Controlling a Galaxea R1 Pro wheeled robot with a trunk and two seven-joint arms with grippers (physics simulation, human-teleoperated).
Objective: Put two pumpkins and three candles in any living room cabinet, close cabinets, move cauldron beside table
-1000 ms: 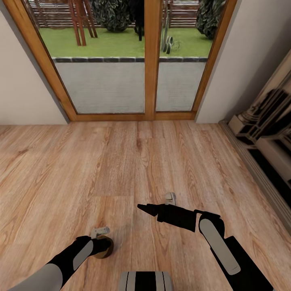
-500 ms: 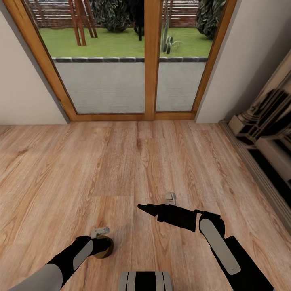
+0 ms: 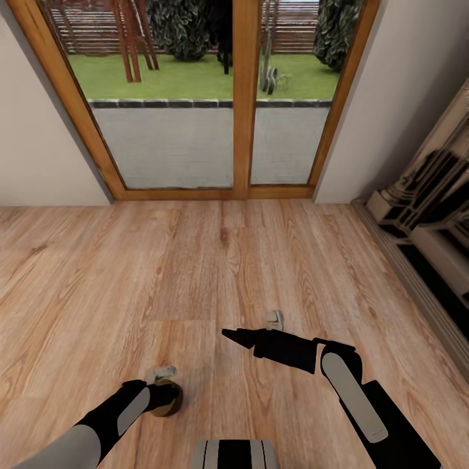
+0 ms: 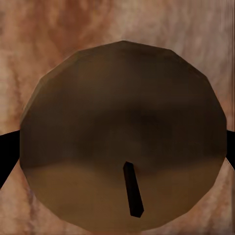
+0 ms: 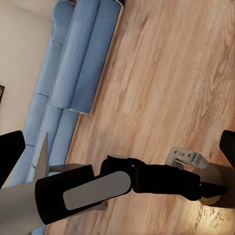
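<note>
My left gripper (image 3: 167,396) hangs low over the wooden floor, shut on a stubby brown candle (image 3: 172,405). In the left wrist view the candle (image 4: 122,122) shows end-on with its dark wick, a dark finger (image 4: 6,152) at either side. The right wrist view looks across at my left arm holding the candle (image 5: 221,185). My right gripper (image 3: 229,335) points left above the floor; its fingers (image 5: 10,156) stand wide apart with nothing between them. The pumpkins, cabinet, cauldron and table are out of view.
A wood-framed glass patio door (image 3: 241,130) stands ahead, with lawn beyond it. A pale and black ornate surround (image 3: 423,208) runs along the right wall. A blue sofa (image 5: 73,63) lies beyond my left arm. Bare plank floor (image 3: 195,260) lies between me and the door.
The whole picture has shifted slightly, so the camera has moved a little. Both arms keep the same pose and the candle stays in the left gripper.
</note>
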